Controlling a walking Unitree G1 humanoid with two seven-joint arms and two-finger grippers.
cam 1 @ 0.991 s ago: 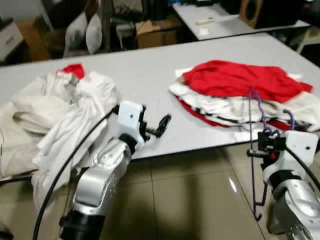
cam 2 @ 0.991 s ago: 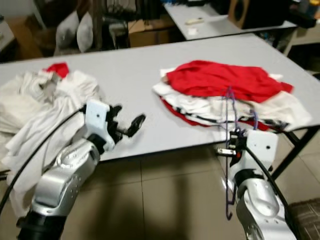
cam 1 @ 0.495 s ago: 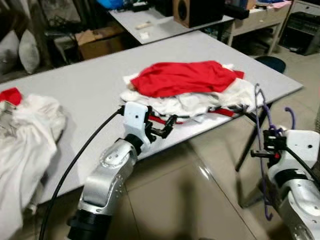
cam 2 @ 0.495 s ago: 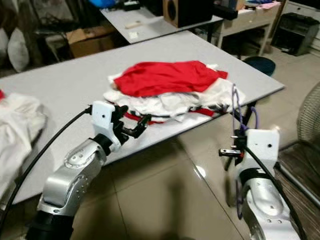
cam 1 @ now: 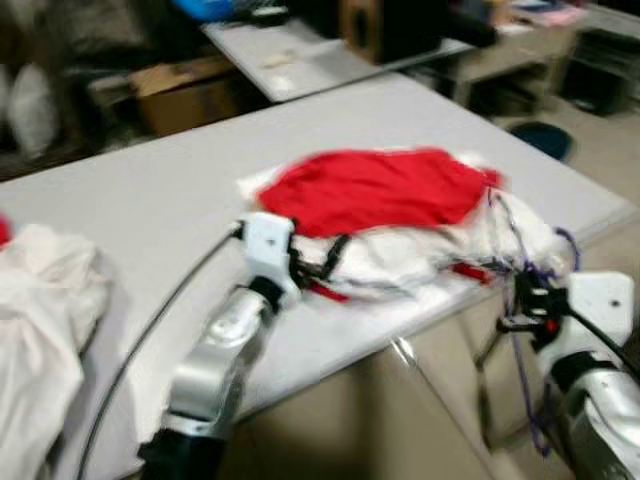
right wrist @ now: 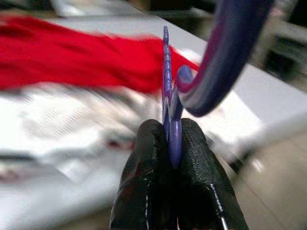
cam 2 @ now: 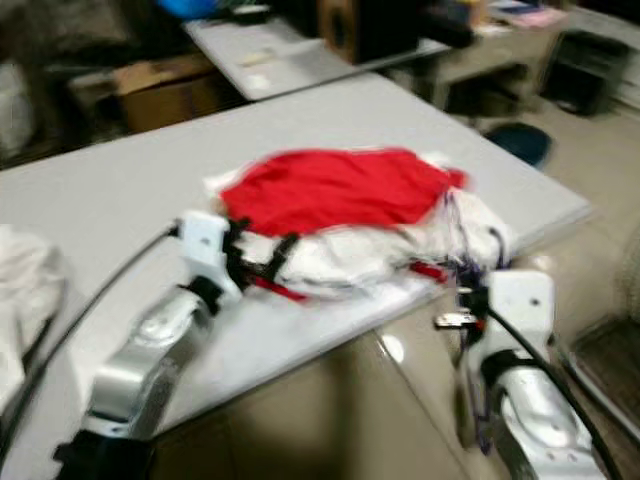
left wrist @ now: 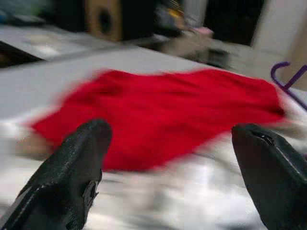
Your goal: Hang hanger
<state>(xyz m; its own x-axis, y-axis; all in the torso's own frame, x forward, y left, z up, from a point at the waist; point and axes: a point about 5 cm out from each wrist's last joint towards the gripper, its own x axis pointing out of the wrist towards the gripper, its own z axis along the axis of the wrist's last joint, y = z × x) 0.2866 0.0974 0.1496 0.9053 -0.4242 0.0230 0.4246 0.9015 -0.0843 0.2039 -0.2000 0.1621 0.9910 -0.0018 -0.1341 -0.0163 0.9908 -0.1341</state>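
My right gripper (right wrist: 171, 143) is clamped tight on a purple hanger (right wrist: 169, 91), both black fingers (right wrist: 144, 167) pressed flat against the thin plastic with no gap between them. I hold it off the near right corner of the grey table (cam 1: 150, 190), out over the tiled floor (cam 1: 400, 420). The hanger stands roughly upright in my grip: its long axis runs up and down, with the hook (right wrist: 225, 57) curling above the fingers and the lower part of the frame (cam 1: 530, 400) hanging down beside my silver forearm. The upper part rises in front of the clothes at the table's edge.

My left gripper (left wrist: 172, 143) is wide open and holds nothing, its two fingers spread well apart. It reaches over the table's near edge and points at a pile of clothes (cam 1: 400, 230), a red garment (cam 1: 380, 185) lying on top of white ones. Whether the fingertips touch the cloth I cannot tell; the views are blurred.

A second heap of white clothes (cam 1: 40, 320) lies at the far left of the table, well apart from the pile.
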